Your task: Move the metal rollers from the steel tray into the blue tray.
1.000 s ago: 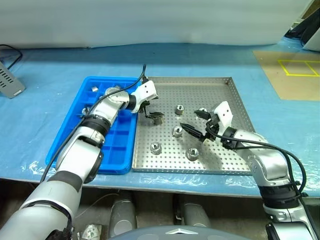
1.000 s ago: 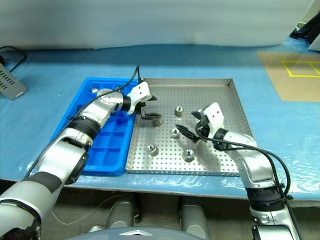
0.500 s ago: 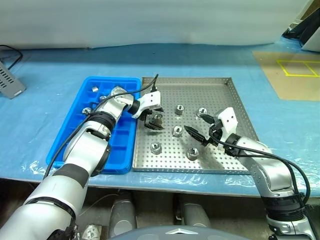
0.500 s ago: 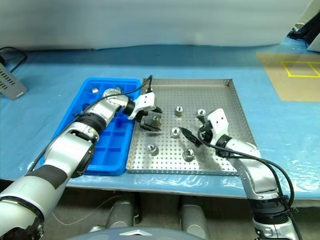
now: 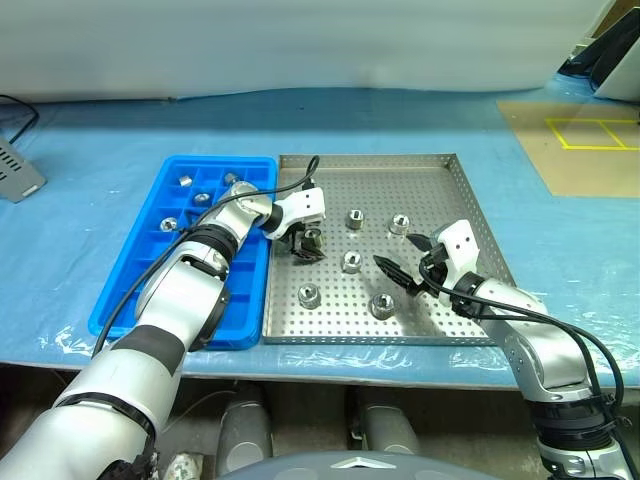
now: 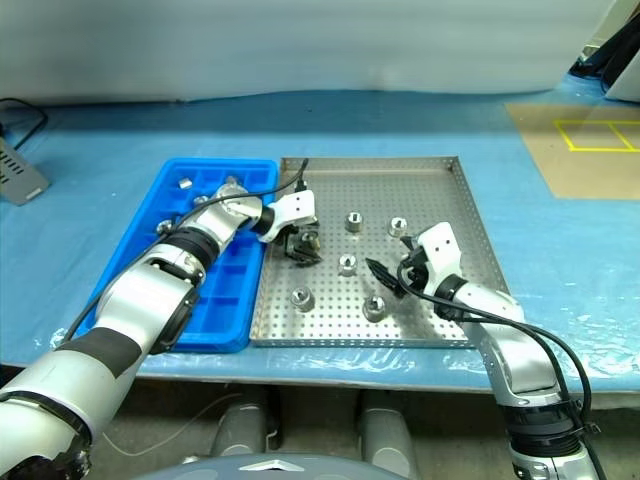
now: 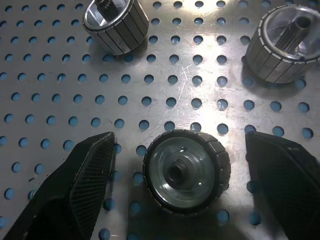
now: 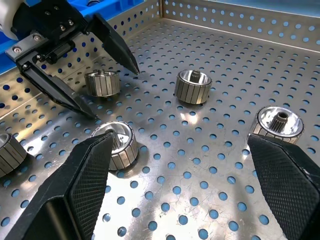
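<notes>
In the steel tray [image 5: 450, 200], left gripper [image 5: 307, 243] straddles a roller [image 7: 186, 171], jaws spread (no contact). Right gripper [image 5: 400, 258] gapes wide, empty.

Six ribbed rollers [image 5: 352, 262] are lying flat in the steel tray [image 5: 450, 195]; four are sitting in the blue tray [image 5: 130, 290] beside it.

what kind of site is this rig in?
Probably a workshop or lab test bench: a table under blue sheeting, a perforated steel tray of metal rollers beside a blue tray, and yellow tape marking a brown board on the table.
</notes>
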### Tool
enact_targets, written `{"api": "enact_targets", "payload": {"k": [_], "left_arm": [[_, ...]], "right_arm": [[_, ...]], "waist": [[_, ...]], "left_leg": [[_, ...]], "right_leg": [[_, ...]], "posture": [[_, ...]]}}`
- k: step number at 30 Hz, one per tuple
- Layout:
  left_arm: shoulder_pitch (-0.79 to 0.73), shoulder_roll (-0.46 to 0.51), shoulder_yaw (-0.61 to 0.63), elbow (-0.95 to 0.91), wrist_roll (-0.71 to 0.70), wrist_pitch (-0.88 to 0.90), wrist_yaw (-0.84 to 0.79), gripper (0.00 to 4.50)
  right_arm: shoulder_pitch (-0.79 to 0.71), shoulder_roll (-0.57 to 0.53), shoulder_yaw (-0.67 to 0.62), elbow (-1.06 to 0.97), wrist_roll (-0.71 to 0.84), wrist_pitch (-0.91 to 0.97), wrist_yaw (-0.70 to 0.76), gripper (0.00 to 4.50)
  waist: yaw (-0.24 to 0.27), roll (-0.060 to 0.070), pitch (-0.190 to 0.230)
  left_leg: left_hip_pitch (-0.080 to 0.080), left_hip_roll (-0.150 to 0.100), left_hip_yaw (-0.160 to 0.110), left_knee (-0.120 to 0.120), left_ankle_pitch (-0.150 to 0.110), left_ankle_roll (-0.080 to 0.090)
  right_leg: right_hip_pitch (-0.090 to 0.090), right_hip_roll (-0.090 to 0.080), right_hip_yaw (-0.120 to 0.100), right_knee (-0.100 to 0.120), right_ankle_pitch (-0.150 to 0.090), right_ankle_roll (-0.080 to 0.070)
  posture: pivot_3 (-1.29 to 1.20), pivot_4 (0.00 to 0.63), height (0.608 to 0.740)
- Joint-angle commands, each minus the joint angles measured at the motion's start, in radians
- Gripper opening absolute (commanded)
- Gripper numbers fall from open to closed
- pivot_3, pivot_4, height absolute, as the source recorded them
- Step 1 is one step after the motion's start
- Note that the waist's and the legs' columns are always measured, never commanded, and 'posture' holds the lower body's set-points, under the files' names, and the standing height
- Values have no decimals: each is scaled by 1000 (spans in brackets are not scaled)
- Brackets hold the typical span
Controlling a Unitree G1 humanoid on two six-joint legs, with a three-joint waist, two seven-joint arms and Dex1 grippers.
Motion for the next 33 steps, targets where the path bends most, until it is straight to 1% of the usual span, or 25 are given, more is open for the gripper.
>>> {"api": "enact_targets", "payload": {"k": [1,2,5,7,9,10,11,13,16,20,22,23,25,26,29,31,33], "left_arm": [[17,9,-2,9,15,-1,-21,3572],[17,9,-1,10,18,0,-16,3270],[26,17,-9,5,27,-21,-41,3270],[30,22,-6,1,28,-31,-48,2942],[30,24,-3,-1,32,-32,-39,2438],[30,24,0,-2,28,-32,-50,2438],[30,25,6,-5,22,-43,-55,2206],[32,25,18,-7,11,-55,-54,1930],[37,33,19,-7,17,-56,-49,1896],[43,47,64,-46,-36,-74,-109,1896],[55,58,123,-125,-127,-85,-209,1896],[60,59,159,-173,-183,-61,-251,1896],[96,67,225,-325,-302,79,-316,1896],[140,85,240,-424,-343,134,-336,1896],[298,173,257,-734,-411,259,-348,1896],[393,249,291,-929,-455,355,-309,1896],[463,314,332,-1072,-493,433,-262,1896]], "right_arm": [[-6,-2,-9,-44,-3,-4,-7,4500],[-7,-1,-7,-44,-4,-4,-8,4500],[-11,5,-1,-39,-8,-6,-14,4500],[-16,6,1,-34,-10,-8,-14,4500],[-23,6,0,-29,-11,-8,-13,4500],[-26,6,-2,-27,-11,-9,-13,4500],[-29,6,-3,-25,-11,-9,-11,4500],[-34,5,-2,-21,-12,-12,-9,4500],[-43,11,2,-15,-11,-13,-8,4500],[-56,20,0,-19,9,-3,5,4500],[-65,17,-5,-30,26,3,24,4500],[-69,16,-8,-37,38,5,35,4500],[-82,13,-14,-55,71,19,62,4500],[-93,7,-9,-60,84,29,78,4500],[-141,-11,16,-65,119,64,136,4500],[-182,-34,41,-51,134,78,194,4500],[-219,-51,69,-25,137,78,246,4500]], "waist": [[0,0,0],[0,0,0],[-1,0,0],[-1,0,0],[-1,0,0],[-1,0,0],[-1,0,0],[-1,0,0],[-2,0,0],[-4,0,0],[-4,0,0],[-4,0,0],[1,-1,1],[2,-1,1],[-7,-1,1],[-12,0,1],[-14,0,1]], "left_leg": [[0,0,0,0,0,0],[0,0,0,0,0,0],[0,0,0,0,0,0],[0,0,0,0,0,0],[0,0,0,0,0,0],[0,0,0,0,0,0],[0,0,0,0,0,0],[0,0,0,0,0,0],[0,0,0,0,0,0],[0,0,0,-1,0,0],[0,0,0,-1,0,0],[-1,0,1,-1,0,0],[-3,0,1,-3,0,0],[-4,1,1,-3,0,0],[-3,2,2,-5,0,0],[0,2,4,-9,0,0],[-1,2,4,-11,1,-2]], "right_leg": [[0,0,0,0,0,0],[0,0,0,0,0,0],[0,0,0,0,0,0],[0,0,0,0,0,0],[0,0,0,0,0,0],[0,0,0,0,0,0],[0,0,0,0,0,0],[0,0,0,0,0,0],[0,0,0,0,0,0],[0,0,0,0,0,0],[-1,0,0,0,0,0],[-3,0,0,0,0,0],[-5,0,0,0,0,0],[-6,0,0,0,0,0],[-7,0,2,0,0,-1],[-7,0,3,0,-1,-2],[-8,1,2,0,-2,-3]], "posture": [[-416,150,740],[-414,150,740],[-413,150,740],[-412,150,740],[-412,150,740],[-412,150,740],[-412,150,740],[-412,150,740],[-399,150,740],[-380,150,740],[-380,150,740],[-380,150,740],[-358,150,740],[-354,150,740],[-328,150,740],[-281,150,740],[-244,150,740]]}}
